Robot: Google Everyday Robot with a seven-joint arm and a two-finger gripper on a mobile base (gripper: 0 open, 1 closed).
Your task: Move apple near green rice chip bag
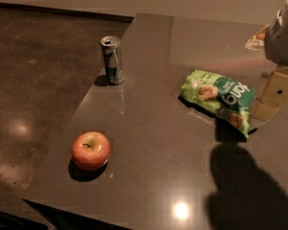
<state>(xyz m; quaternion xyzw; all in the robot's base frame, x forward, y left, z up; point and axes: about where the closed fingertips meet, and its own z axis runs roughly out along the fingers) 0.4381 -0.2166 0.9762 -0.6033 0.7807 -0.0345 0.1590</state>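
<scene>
The red apple [90,150] with yellowish patches sits upright near the front left corner of the dark table [153,143]. The green rice chip bag [220,98] lies flat at the right middle of the table, well away from the apple. My gripper [272,97] hangs at the right edge of the view, just right of the bag and far from the apple, below a white arm part [283,32]. It holds nothing that I can see.
A slim silver-blue drink can [113,60] stands upright near the table's left edge, behind the apple. The dark floor [33,80] lies to the left. The arm's shadow [249,186] falls on the front right of the table.
</scene>
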